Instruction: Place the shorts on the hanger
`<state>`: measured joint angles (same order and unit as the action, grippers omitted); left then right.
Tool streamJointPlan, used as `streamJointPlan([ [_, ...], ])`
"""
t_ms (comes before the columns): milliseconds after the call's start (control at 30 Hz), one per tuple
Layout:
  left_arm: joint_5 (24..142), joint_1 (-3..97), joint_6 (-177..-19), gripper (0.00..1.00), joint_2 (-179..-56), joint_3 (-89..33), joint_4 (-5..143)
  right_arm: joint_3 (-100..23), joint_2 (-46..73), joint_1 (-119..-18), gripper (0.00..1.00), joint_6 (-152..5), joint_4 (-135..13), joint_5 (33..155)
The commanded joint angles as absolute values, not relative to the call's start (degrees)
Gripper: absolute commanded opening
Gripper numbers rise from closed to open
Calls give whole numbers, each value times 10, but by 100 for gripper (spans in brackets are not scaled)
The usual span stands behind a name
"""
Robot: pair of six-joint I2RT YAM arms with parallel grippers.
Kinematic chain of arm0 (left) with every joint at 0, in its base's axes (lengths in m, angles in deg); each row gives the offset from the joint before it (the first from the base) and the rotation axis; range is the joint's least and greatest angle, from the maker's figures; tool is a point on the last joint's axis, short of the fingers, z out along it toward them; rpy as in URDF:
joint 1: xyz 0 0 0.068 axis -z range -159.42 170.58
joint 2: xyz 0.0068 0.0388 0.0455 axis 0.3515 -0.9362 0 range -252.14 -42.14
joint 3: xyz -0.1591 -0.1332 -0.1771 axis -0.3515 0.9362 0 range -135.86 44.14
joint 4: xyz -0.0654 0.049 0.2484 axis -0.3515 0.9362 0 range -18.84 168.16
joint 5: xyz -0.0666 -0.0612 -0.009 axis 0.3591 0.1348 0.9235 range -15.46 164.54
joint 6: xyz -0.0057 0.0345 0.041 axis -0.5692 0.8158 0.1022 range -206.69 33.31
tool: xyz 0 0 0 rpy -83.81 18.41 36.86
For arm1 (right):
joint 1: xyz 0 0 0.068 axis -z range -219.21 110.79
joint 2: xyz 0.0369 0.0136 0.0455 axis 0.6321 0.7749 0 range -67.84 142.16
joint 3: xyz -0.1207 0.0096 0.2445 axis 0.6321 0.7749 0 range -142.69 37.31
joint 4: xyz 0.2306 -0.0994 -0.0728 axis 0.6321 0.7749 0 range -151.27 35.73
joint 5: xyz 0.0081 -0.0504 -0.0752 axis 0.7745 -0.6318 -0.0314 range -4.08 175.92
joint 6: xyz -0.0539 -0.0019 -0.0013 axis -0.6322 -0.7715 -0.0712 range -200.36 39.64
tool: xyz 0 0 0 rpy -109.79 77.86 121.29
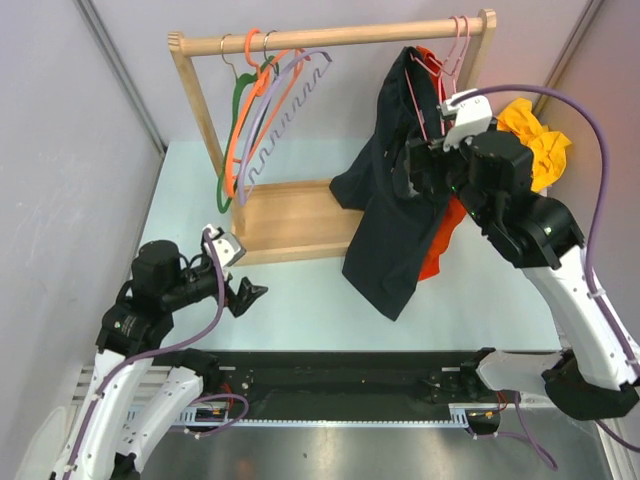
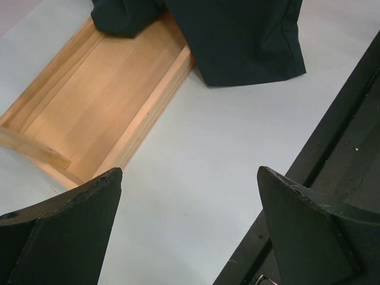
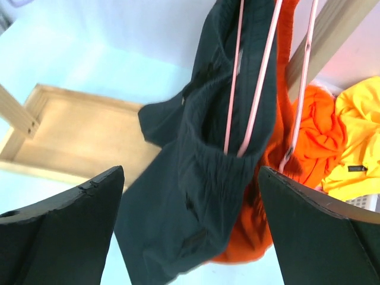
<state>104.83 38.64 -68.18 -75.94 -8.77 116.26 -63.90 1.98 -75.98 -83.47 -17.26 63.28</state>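
The dark shorts (image 1: pixel 393 205) hang draped over the pale-pink hanger (image 1: pixel 460 45), which hooks on the right end of the wooden rail (image 1: pixel 340 38). In the right wrist view the hanger's pink rods (image 3: pixel 257 89) run down into the bunched waistband of the shorts (image 3: pixel 196 202). My right gripper (image 1: pixel 418 165) sits just in front of the shorts, open (image 3: pixel 190 172), with nothing between its fingers. My left gripper (image 1: pixel 250 295) hovers well above the table near the rack's base, open (image 2: pixel 189 172) and empty. The shorts' hem (image 2: pixel 237 41) hangs over the base tray's corner.
Orange shorts (image 1: pixel 440 245) hang behind the dark ones, by another pink rod (image 3: pixel 303 89). A yellow garment (image 1: pixel 537 140) lies at the back right. Green, orange and lilac hangers (image 1: pixel 262 110) hang at the rail's left. The wooden base tray (image 2: pixel 101 101) sits below.
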Motion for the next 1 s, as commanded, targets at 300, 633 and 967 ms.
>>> streamJointPlan([
  [300,921,367,-574,100,-771,-174,1289,-518,-137,-691,100,-934,-61,1005],
  [633,786,367,-517,100,-678,-85,1332,-443,-207,-673,100,-1016,41,1029],
  [967,779,367,-524,100,-658,-55,1327,-419,-244,-615,100,-972,36,1051],
])
